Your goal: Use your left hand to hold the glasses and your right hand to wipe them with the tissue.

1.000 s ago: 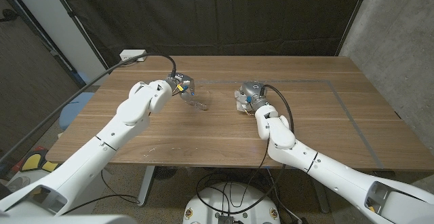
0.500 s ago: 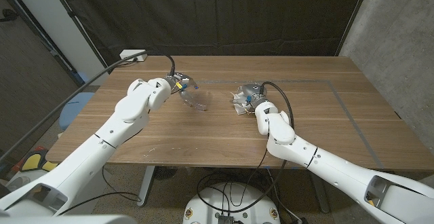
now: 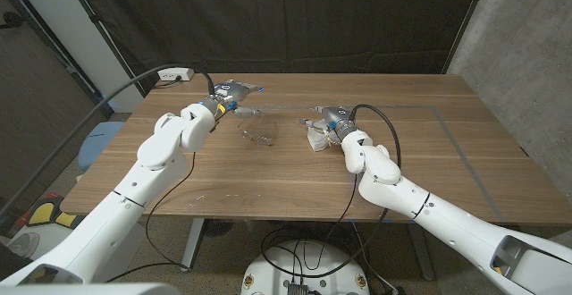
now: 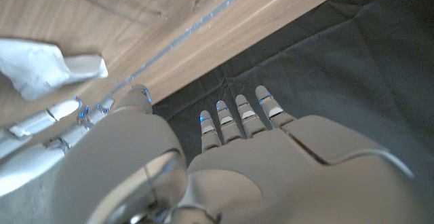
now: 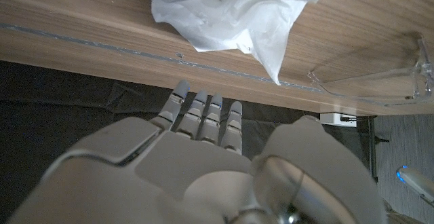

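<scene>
Clear plastic glasses (image 3: 258, 135) lie on the wooden table (image 3: 420, 165) left of the middle, also seen in the right wrist view (image 5: 380, 75) and the left wrist view (image 4: 122, 0). My left hand (image 3: 234, 91) hovers beyond them toward the far edge, its fingers (image 4: 237, 115) straight and apart from the glasses, holding nothing. A crumpled white tissue (image 3: 317, 138) lies to the right of the glasses, but to their left in the wrist views (image 5: 230, 13) (image 4: 41, 64). My right hand (image 3: 327, 116) is just behind the tissue with fingers (image 5: 203, 115) extended and nothing in them.
A white power strip (image 3: 174, 74) with a cable sits at the table's far left corner. A thin marked line (image 3: 393, 108) runs across the far part of the tabletop. A dark curtain hangs behind the table.
My left hand has moved from the glasses toward the far edge, leaving them lying on the table. My right hand has drawn back slightly from the tissue.
</scene>
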`<state>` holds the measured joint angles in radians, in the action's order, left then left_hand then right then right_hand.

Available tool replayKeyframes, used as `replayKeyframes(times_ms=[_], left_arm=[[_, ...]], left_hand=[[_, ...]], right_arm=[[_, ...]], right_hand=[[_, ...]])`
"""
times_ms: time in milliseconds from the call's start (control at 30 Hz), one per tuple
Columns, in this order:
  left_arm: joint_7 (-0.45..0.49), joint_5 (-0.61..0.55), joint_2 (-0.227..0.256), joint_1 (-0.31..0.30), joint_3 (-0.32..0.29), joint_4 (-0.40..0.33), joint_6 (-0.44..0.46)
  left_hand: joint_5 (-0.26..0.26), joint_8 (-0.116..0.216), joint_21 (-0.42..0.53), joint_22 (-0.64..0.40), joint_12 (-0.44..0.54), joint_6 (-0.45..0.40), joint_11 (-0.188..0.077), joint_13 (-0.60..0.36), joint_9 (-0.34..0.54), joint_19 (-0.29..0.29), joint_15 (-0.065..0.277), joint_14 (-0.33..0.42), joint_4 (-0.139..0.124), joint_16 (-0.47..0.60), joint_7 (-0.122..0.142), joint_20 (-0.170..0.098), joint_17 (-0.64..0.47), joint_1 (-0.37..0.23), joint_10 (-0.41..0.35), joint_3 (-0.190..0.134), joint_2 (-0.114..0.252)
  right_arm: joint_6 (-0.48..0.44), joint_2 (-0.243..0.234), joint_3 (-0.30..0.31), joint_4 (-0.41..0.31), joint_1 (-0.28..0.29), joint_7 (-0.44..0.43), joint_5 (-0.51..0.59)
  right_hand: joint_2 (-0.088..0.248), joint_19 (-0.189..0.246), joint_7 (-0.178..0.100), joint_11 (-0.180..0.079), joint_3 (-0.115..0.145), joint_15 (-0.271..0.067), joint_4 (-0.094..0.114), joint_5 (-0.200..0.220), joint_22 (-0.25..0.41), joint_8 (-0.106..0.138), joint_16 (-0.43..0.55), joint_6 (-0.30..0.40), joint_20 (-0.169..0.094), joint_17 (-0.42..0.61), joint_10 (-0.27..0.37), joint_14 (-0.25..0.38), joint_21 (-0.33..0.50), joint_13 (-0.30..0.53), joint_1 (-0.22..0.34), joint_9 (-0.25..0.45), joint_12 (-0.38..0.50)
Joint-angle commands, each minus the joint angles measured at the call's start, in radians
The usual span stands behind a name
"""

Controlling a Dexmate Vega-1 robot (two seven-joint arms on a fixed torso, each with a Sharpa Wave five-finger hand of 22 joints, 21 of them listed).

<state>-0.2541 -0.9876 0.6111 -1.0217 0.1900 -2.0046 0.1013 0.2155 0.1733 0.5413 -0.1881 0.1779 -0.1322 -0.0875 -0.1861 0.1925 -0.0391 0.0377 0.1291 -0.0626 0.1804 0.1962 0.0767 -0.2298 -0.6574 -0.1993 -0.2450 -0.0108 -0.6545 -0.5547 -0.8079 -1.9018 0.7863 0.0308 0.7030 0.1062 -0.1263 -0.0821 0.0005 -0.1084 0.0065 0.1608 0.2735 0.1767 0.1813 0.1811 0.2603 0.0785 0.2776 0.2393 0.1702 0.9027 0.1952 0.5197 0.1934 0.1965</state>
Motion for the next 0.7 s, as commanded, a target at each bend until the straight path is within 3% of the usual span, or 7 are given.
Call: replayKeyframes(times_ms=[33,133,233,333,433,567,700], left_arm=[[0.194,0.212,-0.022,-0.070,-0.118,0.030,-0.113],[0.224,0.286,-0.030,-0.078,-0.141,0.053,-0.158],[0.261,0.360,-0.038,-0.084,-0.161,0.082,-0.213],[0.300,0.362,-0.024,-0.091,-0.166,0.090,-0.244],[0.307,0.387,-0.025,-0.099,-0.171,0.090,-0.247],[0.306,0.400,-0.030,-0.112,-0.173,0.088,-0.219],[0.297,0.436,-0.044,-0.133,-0.187,0.090,-0.191]], left_hand=[[0.004,-0.004,-0.020,0.000,0.000,0.070,0.009,-0.001,-0.001,-0.030,-0.001,-0.040,-0.021,0.002,0.006,0.011,0.009,0.039,0.052,0.018,-0.003],[0.005,-0.002,-0.031,0.000,0.000,0.106,0.015,-0.001,-0.002,-0.043,-0.013,-0.065,-0.030,0.002,0.004,0.017,0.014,0.059,0.086,0.032,-0.009],[0.005,-0.001,-0.036,0.000,0.000,0.115,0.017,-0.001,-0.002,-0.053,-0.017,-0.077,-0.033,0.000,0.003,0.020,0.016,0.066,0.098,0.036,-0.010],[0.006,0.002,-0.045,-0.001,0.001,0.123,0.019,0.000,-0.003,-0.069,-0.025,-0.089,-0.037,0.000,0.004,0.027,0.018,0.074,0.109,0.041,-0.011],[0.006,0.004,-0.051,-0.001,0.002,0.125,0.021,0.000,-0.003,-0.080,-0.025,-0.100,-0.038,-0.001,0.002,0.030,0.019,0.078,0.113,0.044,-0.012],[0.007,0.006,-0.054,-0.001,0.002,0.126,0.025,0.000,-0.003,-0.083,-0.025,-0.106,-0.039,-0.001,-0.003,0.028,0.021,0.081,0.121,0.046,-0.012],[0.007,0.010,-0.058,-0.001,0.004,0.122,0.032,0.000,-0.003,-0.089,-0.028,-0.111,-0.042,0.001,-0.020,0.028,0.022,0.085,0.126,0.047,-0.009]], right_arm=[[0.121,-0.030,0.103,-0.042,0.054,-0.118,-0.215],[0.172,-0.038,0.137,-0.041,0.070,-0.155,-0.276],[0.231,-0.044,0.168,-0.030,0.086,-0.207,-0.326],[0.269,-0.044,0.188,-0.019,0.097,-0.253,-0.360],[0.295,-0.035,0.214,-0.001,0.105,-0.281,-0.414],[0.337,-0.019,0.225,0.042,0.095,-0.310,-0.466],[0.435,-0.004,0.226,0.106,0.080,-0.353,-0.501]], right_hand=[[-0.003,-0.029,0.007,0.004,-0.011,0.013,-0.002,-0.012,0.000,0.002,0.000,-0.028,0.007,-0.009,-0.036,-0.045,-0.021,0.000,-0.027,0.000,-0.001],[-0.013,-0.045,0.000,0.013,-0.022,0.026,-0.014,-0.022,-0.002,0.001,-0.005,-0.058,-0.002,-0.026,-0.079,-0.098,-0.045,-0.002,-0.039,-0.001,-0.007],[-0.020,-0.062,0.001,0.018,-0.027,0.016,-0.021,-0.025,-0.003,0.002,-0.005,-0.067,0.013,-0.037,-0.089,-0.121,-0.062,-0.003,-0.041,-0.001,-0.004],[-0.022,-0.097,-0.002,0.012,-0.027,0.008,-0.031,-0.026,-0.004,0.008,-0.005,-0.062,0.026,-0.051,-0.083,-0.139,-0.087,-0.005,-0.035,-0.002,0.003],[-0.022,-0.137,-0.001,0.007,-0.029,0.018,-0.035,-0.027,-0.004,0.012,-0.002,-0.055,0.048,-0.061,-0.067,-0.151,-0.113,-0.006,-0.036,-0.002,0.012],[-0.019,-0.145,0.003,0.010,-0.029,0.032,-0.037,-0.027,-0.004,0.016,0.002,-0.045,0.058,-0.067,-0.055,-0.150,-0.124,-0.006,-0.038,-0.002,0.017],[-0.013,-0.126,0.008,0.017,-0.027,0.039,-0.039,-0.027,-0.004,0.017,0.007,-0.040,0.054,-0.071,-0.054,-0.141,-0.123,-0.007,-0.035,-0.002,0.018]])
